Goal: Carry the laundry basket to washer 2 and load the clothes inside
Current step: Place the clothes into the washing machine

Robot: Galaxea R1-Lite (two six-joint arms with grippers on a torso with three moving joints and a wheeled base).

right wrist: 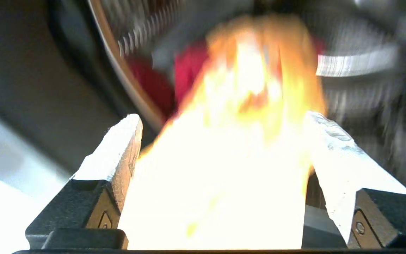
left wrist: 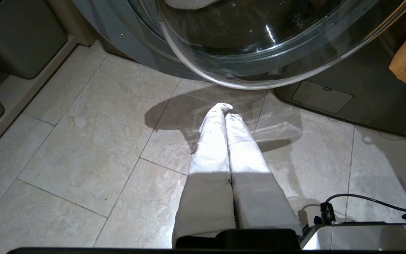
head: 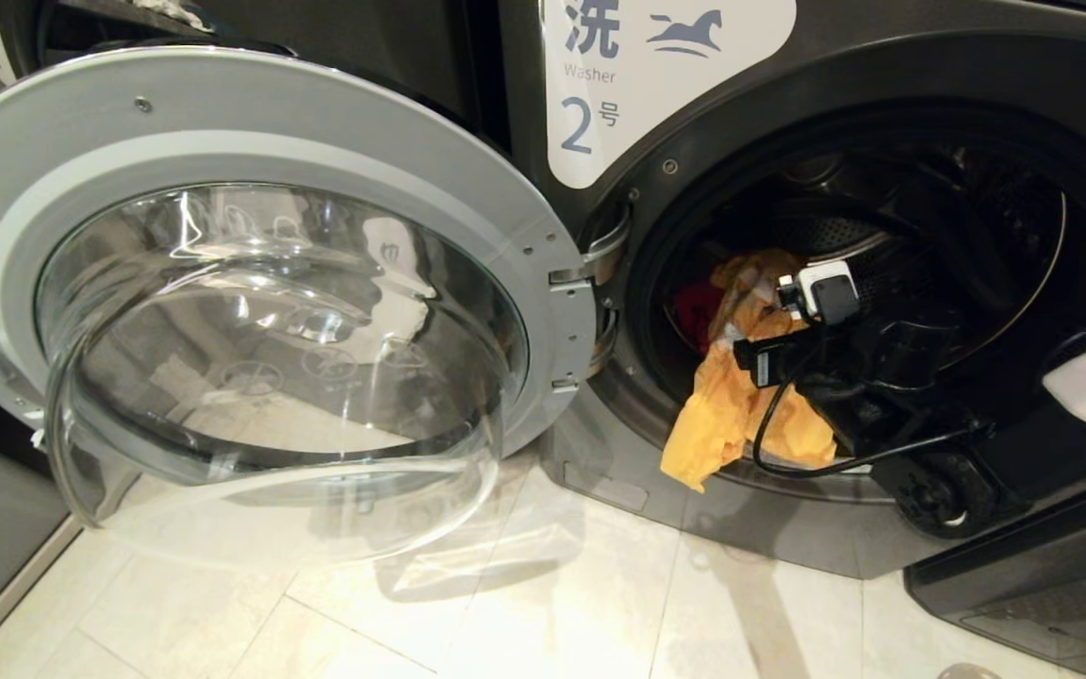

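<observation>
While its round chrome-rimmed glass door (head: 251,283) stands swung wide to the left, the dark grey front-load washer marked 2 (head: 882,123) holds a yellow-orange cloth (head: 741,405) that spills from the drum over the lower lip of the opening, with a red-pink cloth (head: 697,311) just behind it inside. From the head camera, the right gripper (head: 769,325) reaches into the opening, tilted downward, right against the yellow-orange cloth. Seen from the left wrist, the left gripper (left wrist: 224,107) hangs over the pale tiled floor (left wrist: 83,141), white-wrapped fingers pressed together on nothing, below the door's glass bowl. Seen from the right wrist, the fingers (right wrist: 125,141) stand wide apart, the yellow-orange cloth filling the gap between them, red-pink cloth beyond in the drum.
</observation>
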